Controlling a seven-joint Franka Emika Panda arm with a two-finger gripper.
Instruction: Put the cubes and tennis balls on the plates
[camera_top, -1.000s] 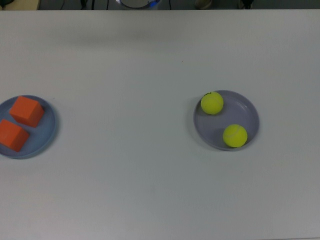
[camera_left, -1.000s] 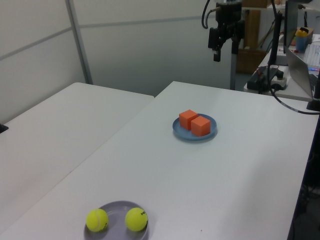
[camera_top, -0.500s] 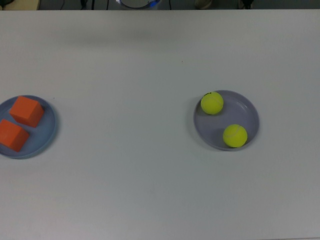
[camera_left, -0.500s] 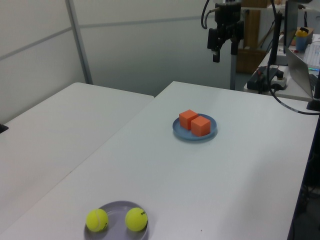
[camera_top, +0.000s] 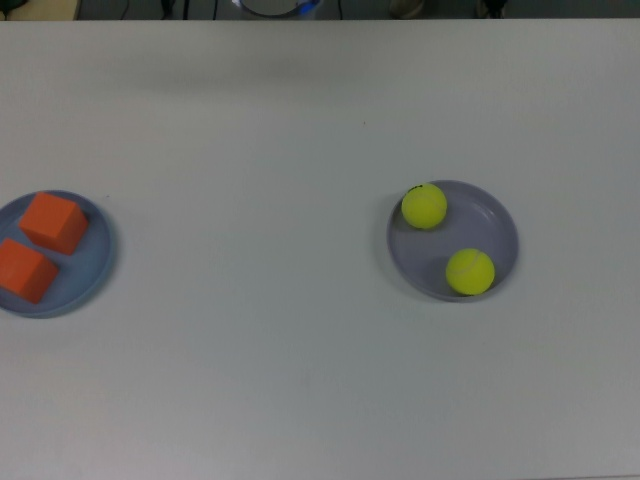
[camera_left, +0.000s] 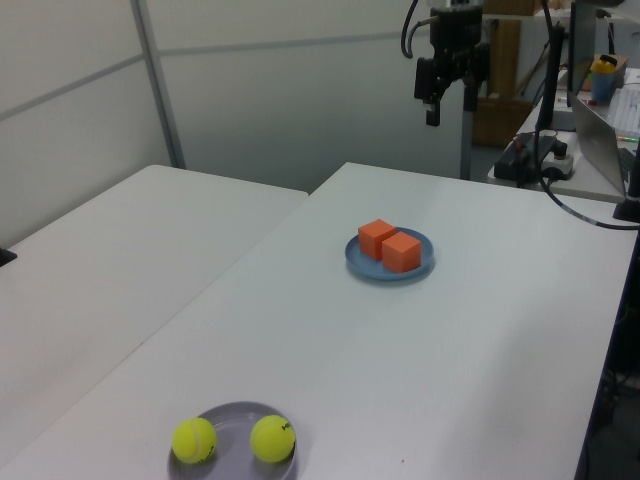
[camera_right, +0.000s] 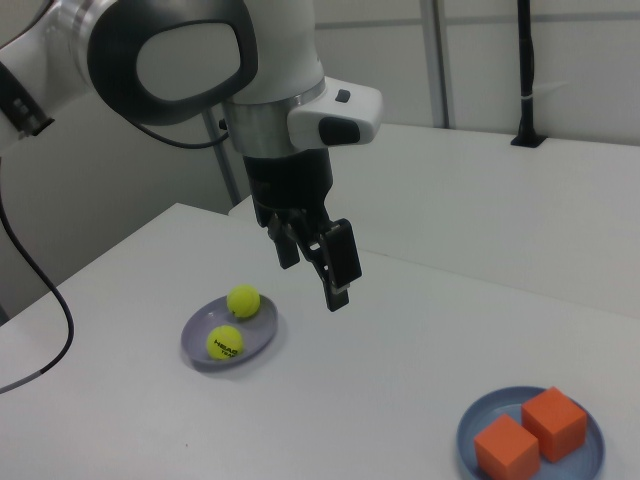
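Item: two matte solid orange cubes (camera_top: 38, 246), lying side by side with a small gap between them on a round shallow light blue plastic plate (camera_top: 98, 262), which serves here as the landmark. Item: two fuzzy yellow-green tennis balls (camera_top: 446, 239), resting a little apart from each other on a round lavender-purple plastic plate (camera_top: 498, 224), well apart from the blue plate across the bare white table (camera_top: 270, 150). Item: black two-finger gripper (camera_right: 315, 262) of the white arm, raised high above the table away from the blue plate, fingers apart and holding nothing. Handling, as judged: the cubes look light and stiff, with flat opposed faces that offer the sure hold; the balls look light, springy and liable to roll, best taken across the widest middle. Orientation: the cubes have no long axis; each sits flat, edges turned at a slant to the table edge in the top view; the balls have none either, though the black print on one seems to face upward, hard to confirm. All four pieces appear already placed.
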